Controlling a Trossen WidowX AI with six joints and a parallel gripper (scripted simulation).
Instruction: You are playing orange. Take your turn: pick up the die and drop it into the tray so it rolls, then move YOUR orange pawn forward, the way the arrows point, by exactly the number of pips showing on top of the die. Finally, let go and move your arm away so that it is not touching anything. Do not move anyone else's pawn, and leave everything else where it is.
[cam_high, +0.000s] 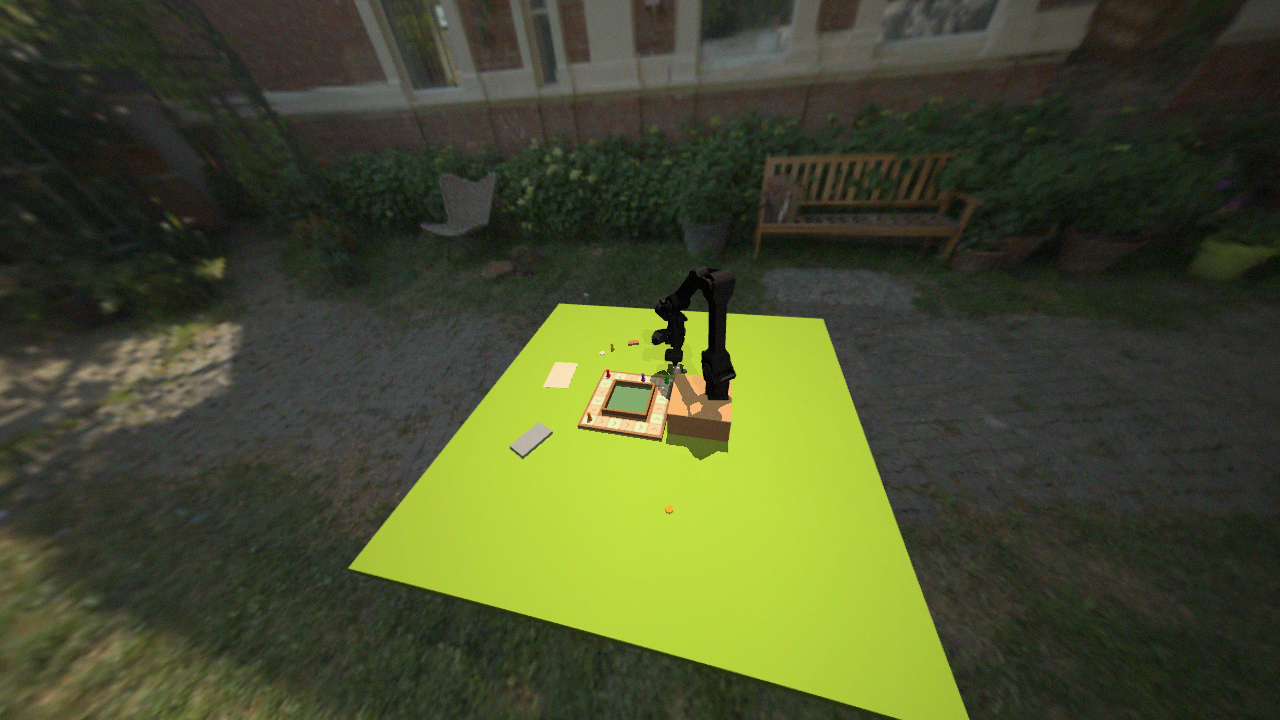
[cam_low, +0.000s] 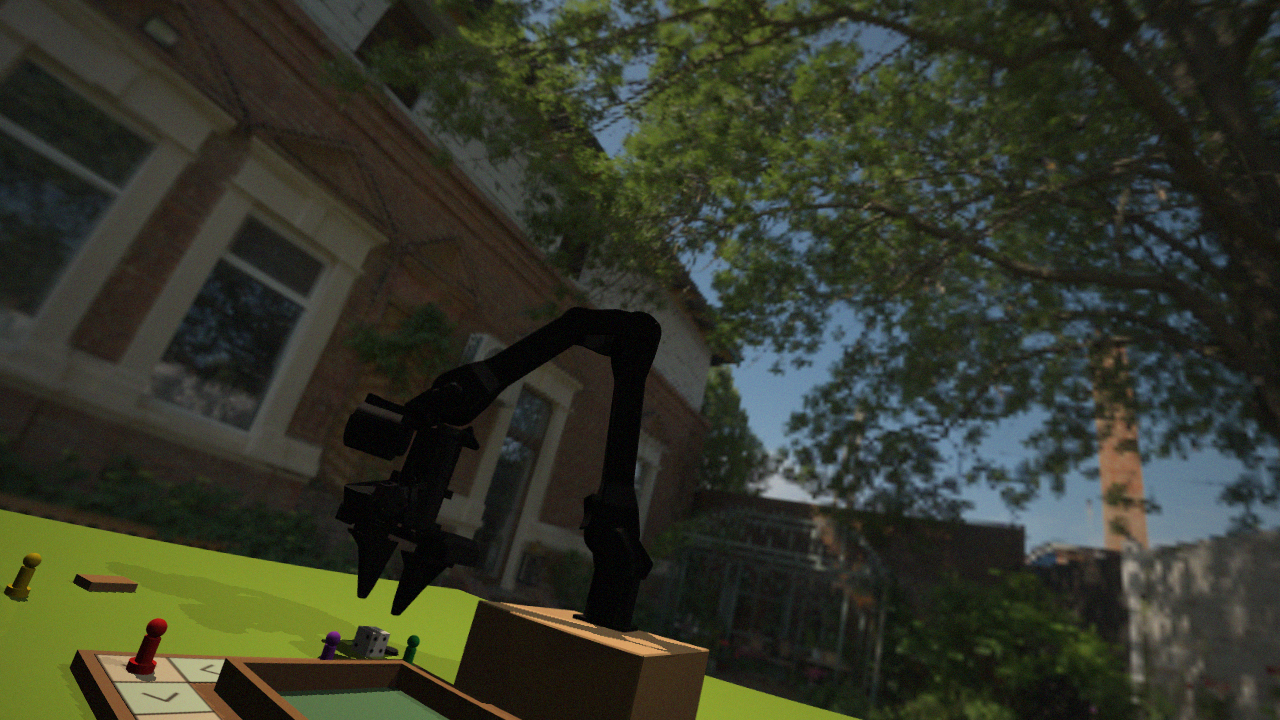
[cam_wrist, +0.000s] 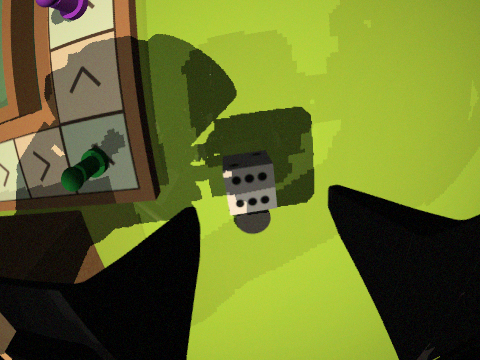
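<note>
- While the die (cam_wrist: 250, 188) sits on the green mat (cam_wrist: 374, 60) just outside the board's corner, it lies in the arm's shadow, right against a small dark round disc.
- The gripper (cam_wrist: 263, 254) hangs above the die with its fingers (cam_low: 371, 559) apart and nothing between them.
- The green pawn (cam_wrist: 83, 170) stands on the board's corner square beside the die, and the purple pawn (cam_wrist: 62, 2) stands two squares further along.
- The red pawn (cam_low: 145, 646) stands on the board (cam_low: 93, 680) at its far corner.
- The tray (cam_high: 631, 399) fills the board's middle.
</note>
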